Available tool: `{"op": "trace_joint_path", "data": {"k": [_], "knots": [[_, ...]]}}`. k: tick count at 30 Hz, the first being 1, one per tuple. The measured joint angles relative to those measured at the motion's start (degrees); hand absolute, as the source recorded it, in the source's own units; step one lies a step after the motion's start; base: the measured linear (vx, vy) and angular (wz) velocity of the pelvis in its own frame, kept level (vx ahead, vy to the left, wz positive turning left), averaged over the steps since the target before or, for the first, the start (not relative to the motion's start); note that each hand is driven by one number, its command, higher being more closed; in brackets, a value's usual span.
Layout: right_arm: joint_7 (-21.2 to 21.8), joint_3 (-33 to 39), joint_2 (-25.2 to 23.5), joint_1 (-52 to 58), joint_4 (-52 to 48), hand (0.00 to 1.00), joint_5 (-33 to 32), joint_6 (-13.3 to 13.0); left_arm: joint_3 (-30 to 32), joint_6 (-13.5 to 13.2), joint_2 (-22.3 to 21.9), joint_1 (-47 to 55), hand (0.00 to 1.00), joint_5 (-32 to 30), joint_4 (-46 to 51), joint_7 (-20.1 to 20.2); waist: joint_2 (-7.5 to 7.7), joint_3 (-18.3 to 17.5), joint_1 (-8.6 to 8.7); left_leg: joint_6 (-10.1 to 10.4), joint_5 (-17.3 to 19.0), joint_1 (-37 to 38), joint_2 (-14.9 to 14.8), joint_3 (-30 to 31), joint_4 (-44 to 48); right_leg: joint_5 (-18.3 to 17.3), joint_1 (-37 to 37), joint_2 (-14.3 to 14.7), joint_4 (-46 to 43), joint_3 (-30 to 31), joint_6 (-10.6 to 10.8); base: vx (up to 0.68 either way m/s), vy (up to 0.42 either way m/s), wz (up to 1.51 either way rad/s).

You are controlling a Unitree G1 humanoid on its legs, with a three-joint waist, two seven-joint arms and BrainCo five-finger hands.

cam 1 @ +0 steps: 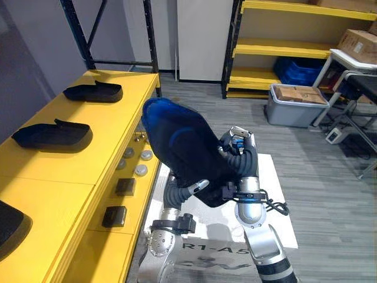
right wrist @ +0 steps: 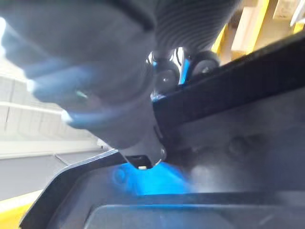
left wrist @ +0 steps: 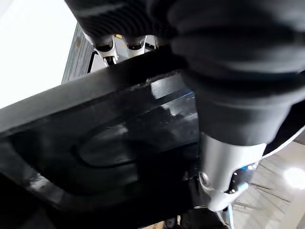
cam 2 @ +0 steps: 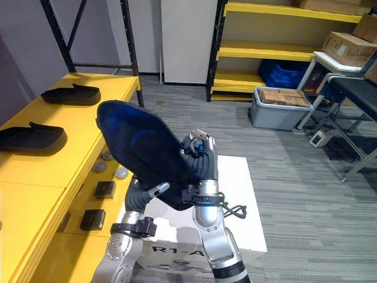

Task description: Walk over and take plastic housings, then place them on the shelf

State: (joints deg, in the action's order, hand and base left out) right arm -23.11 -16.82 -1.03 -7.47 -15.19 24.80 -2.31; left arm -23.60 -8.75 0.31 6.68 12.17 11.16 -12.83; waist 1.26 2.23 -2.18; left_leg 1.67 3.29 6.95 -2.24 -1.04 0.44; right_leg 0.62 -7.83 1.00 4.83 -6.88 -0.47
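While the right hand is clamping the plastic housing [cam 1: 179, 144] by its lower end, it is standing tilted in the air just off the yellow shelf's [cam 1: 100, 159] front edge, not yet over its top. The left hand [cam 1: 197, 187] is resting against one rim with its fingers [left wrist: 110, 44] spread, not gripping. The right hand [cam 1: 237, 154] is gripping the opposite rim.

The long upper part is reaching well past the grip, so a quick swing toward the shelf is probably risking the housing pivoting or slipping free. A low approach is also risking a knock against the shelved housing [cam 1: 53, 135] lying on the shelf top nearest the carried one.

The eye views are giving the shelf, that shelved part and the gap to it. The wrist views are instead showing how each hand's fingers [right wrist: 164, 76] are placed at the rim, which the housing itself is hiding from above.
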Motion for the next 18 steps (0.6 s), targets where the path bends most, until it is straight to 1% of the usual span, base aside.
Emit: {"op": "trace_joint_path", "data": {"k": [1,2,4,6,8,10,12,13,15,18], "knots": [[-0.27,-0.05,0.00,0.00,0.00,1.00,-0.03,0.00,-0.27,0.00,0.02,-0.28,0.00,0.00,-0.10,-0.60,0.00,-0.02,0.04,0.00,0.00,0.00,0.00,-0.02,0.00,0.01,0.01,0.00,0.00,0.02,-0.01,0.00,0.000,0.00],[-0.65,-0.13,0.03,0.00,0.05,1.00,-0.48,0.00,-0.65,0.00,0.02,-0.74,1.00,-0.03,-0.43,-1.48,-0.03,-0.25,0.14,0.00,0.00,-0.10,0.00,-0.03,0.00,0.02,0.15,0.01,0.00,0.03,-0.01,0.00,0.000,0.00],[-0.68,-0.27,0.07,0.00,0.18,1.00,-1.22,0.00,-0.75,0.03,0.03,-1.45,1.00,-0.06,-1.20,-2.53,-0.08,-0.66,0.47,0.00,0.00,-0.29,0.00,-0.02,0.00,0.05,0.34,0.02,0.01,0.02,-0.03,0.00,0.000,0.00],[-0.73,-1.15,0.20,0.01,0.18,1.00,-2.35,0.00,-0.76,0.03,0.08,-1.63,1.00,-0.09,-1.20,-4.49,-0.19,-1.21,1.15,0.00,0.00,-0.55,0.00,-0.03,0.01,0.09,0.59,0.02,0.01,0.04,-0.07,0.00,0.000,0.00],[-0.75,-1.73,0.50,0.09,0.18,1.00,-3.98,-0.13,-0.76,0.04,0.26,-1.92,1.00,-0.11,-1.20,-5.97,-0.30,-1.67,1.36,0.00,0.00,-0.84,-0.01,-0.14,0.10,0.18,0.88,0.02,0.00,0.15,-0.09,0.00,0.000,0.00],[-0.75,-1.99,1.49,0.44,0.18,1.00,-6.32,-0.51,-0.76,0.16,0.44,-2.55,1.00,-0.31,-1.24,-7.44,-0.36,-1.81,1.38,0.00,0.00,-0.85,-0.02,-0.15,0.20,0.22,0.85,0.00,0.00,0.17,-0.08,0.00,0.000,0.00],[-0.74,-3.09,1.96,1.13,0.18,1.00,-8.35,-1.59,-0.19,0.49,0.52,-2.76,1.00,-0.38,-1.26,-9.16,-0.43,-1.86,1.47,0.00,0.00,-0.85,-0.08,-0.18,0.36,0.27,0.80,-0.01,0.00,0.19,-0.09,0.00,0.000,0.00],[-0.71,-3.73,2.32,1.70,0.21,0.00,-9.95,-2.28,0.23,0.60,0.67,-2.79,1.00,-0.41,-1.39,-9.75,-0.45,-1.89,1.50,0.00,0.00,-0.85,-0.10,-0.19,0.42,0.31,0.78,-0.01,0.00,0.19,-0.11,0.00,0.000,0.00],[-0.18,-4.23,2.67,2.84,0.27,0.00,-11.95,-3.45,0.98,0.81,0.97,-2.92,1.00,-0.45,-1.65,-9.85,-0.50,-1.95,1.47,0.00,0.00,-0.86,-0.14,-0.21,0.43,0.39,0.80,0.01,0.01,0.20,-0.14,0.00,0.000,0.00],[1.26,-5.05,3.60,4.38,0.66,0.00,-14.46,-4.43,2.99,1.45,1.23,-3.28,1.00,-0.54,-2.31,-9.92,-0.65,-2.20,1.61,0.01,0.00,-0.86,-0.17,-0.35,0.49,0.52,0.84,0.01,0.02,0.31,-0.13,0.00,0.000,0.00]]}}
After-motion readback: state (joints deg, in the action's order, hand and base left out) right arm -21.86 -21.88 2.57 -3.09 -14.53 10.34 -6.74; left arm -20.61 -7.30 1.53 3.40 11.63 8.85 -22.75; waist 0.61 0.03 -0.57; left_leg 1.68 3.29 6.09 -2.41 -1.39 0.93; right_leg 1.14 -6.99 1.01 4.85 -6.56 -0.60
